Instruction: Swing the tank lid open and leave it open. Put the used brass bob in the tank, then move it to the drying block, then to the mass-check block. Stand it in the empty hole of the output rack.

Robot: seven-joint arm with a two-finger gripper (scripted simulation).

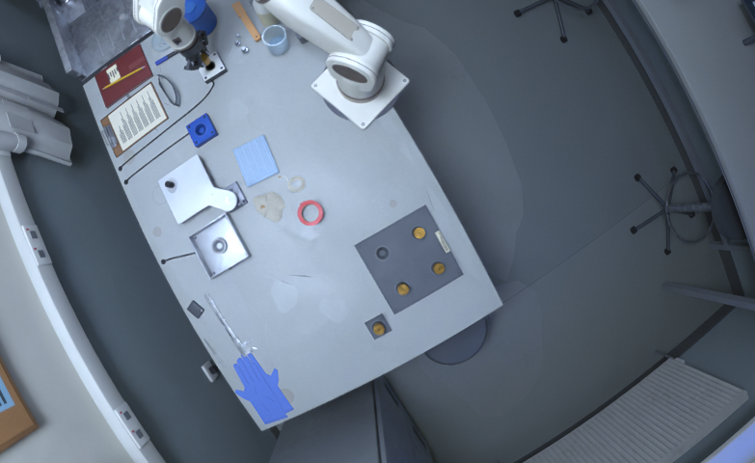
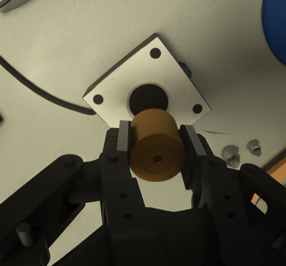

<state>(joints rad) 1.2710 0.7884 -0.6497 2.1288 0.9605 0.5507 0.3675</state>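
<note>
The mass-check block (image 2: 147,94), a pale square plate with a round socket, is partly hidden in the side camera by my wrist at the table's far corner (image 1: 214,66). I hold the brass bob (image 2: 156,143) upright in my closed gripper (image 2: 157,140), just above and in front of that socket. The tank (image 1: 219,245) stands uncovered, its lid (image 1: 192,188) swung aside on its hinge. The blue drying block (image 1: 202,129) is empty. The dark output rack (image 1: 409,259) holds three brass bobs and has one empty hole (image 1: 382,252).
The table's far edge lies close behind my wrist, with a blue container (image 1: 200,14) and a clear beaker (image 1: 275,39) alongside. Two small screws (image 2: 240,150) lie right of the block and a cable (image 2: 40,92) runs left. A single bob sits in a small holder (image 1: 378,327).
</note>
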